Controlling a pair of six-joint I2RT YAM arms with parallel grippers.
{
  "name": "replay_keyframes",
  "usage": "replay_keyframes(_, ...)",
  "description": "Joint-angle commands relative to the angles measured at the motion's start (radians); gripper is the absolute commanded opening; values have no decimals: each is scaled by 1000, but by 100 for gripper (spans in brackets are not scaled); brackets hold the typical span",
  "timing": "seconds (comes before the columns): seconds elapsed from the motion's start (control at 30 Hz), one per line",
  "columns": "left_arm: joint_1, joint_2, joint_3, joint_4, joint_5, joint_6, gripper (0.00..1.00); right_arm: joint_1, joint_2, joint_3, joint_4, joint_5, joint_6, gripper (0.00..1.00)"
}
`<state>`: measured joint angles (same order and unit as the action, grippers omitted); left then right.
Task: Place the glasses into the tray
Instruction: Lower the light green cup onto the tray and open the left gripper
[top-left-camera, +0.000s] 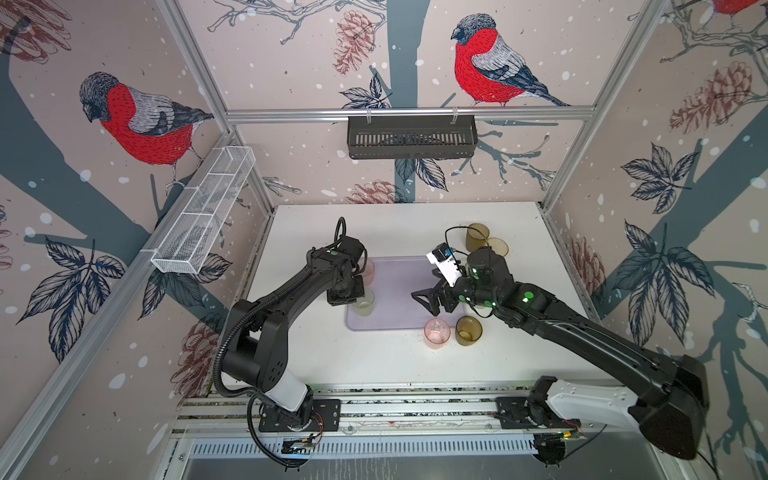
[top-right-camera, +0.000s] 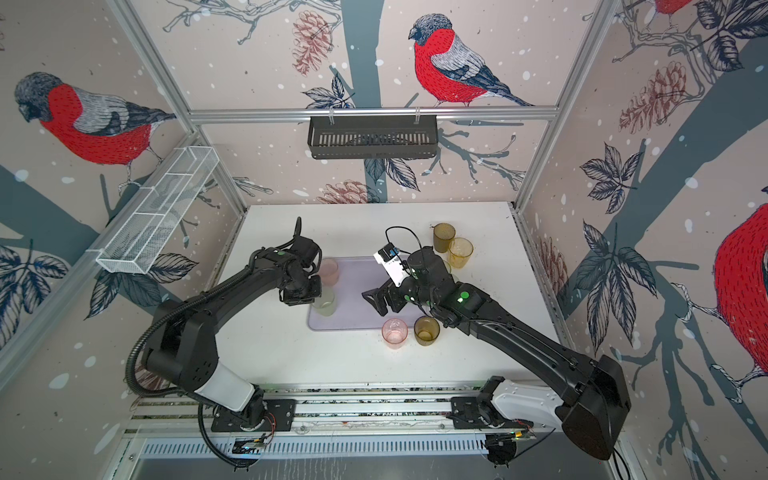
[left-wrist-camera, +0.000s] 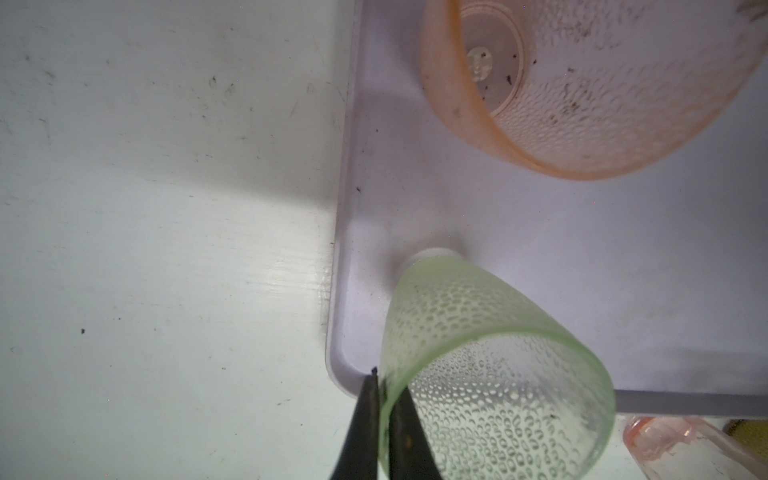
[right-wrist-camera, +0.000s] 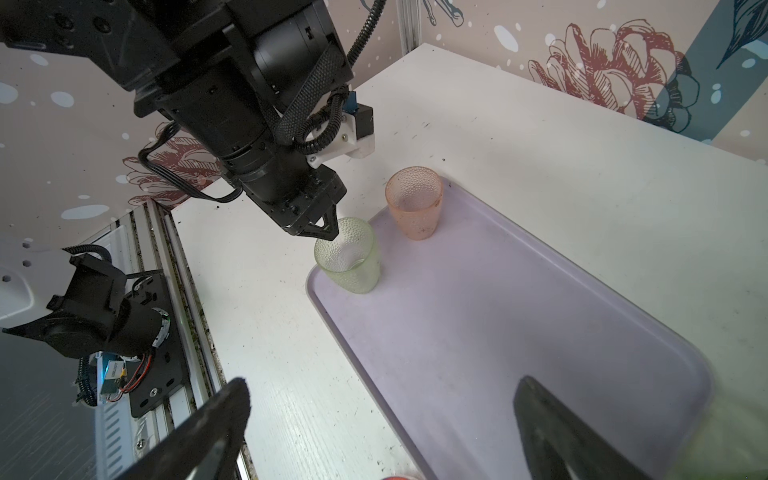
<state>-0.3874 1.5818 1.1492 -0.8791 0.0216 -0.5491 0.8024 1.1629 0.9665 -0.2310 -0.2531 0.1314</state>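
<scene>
Pinching rim of pale green tumbler (right-wrist-camera: 353, 262), left claw (right-wrist-camera: 328, 232) points down from bent arm reaching in from near left. Tumbler upright in near-left corner of tray (right-wrist-camera: 498, 332); pink tumbler (right-wrist-camera: 415, 208) upright farther along the tray's left edge. Right claw (right-wrist-camera: 386, 415) spread wide above tray's right part, aimed left. White surface (top-left-camera: 374, 357): pink glass (top-left-camera: 436, 332) and olive glass (top-left-camera: 468, 330) just off tray's near edge; brown glass (top-left-camera: 476, 236) and amber glass (top-right-camera: 460, 251) far right. Bullfinch wallpaper; black slotted basket (top-left-camera: 411, 137) on far wall.
</scene>
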Motion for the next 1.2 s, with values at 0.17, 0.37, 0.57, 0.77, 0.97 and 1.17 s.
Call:
replay_keyframes(0.17,-1,2,-5,-14,-20,-2,4,0,-7,1,25,-3,-6,100)
replay_keyframes(0.37,-1,7,-7,-9,-20,-2,5,-1,-7,4,24,-2,-6,99)
replay_keyframes(0.57,-1,12,-5,-7,-20,-1,6,-1,-2,9,23,-3,-7,100)
replay_keyframes(0.77,-1,14,-7,-6,-21,0,8,-1,-2,11,22,-3,-7,99)
replay_keyframes(0.97,-1,15,-6,-4,-20,-2,11,0,-4,11,20,-3,-8,100)
replay_keyframes(1.17,-1,17,-3,-4,-20,-3,15,0,-4,11,21,-1,-8,100)
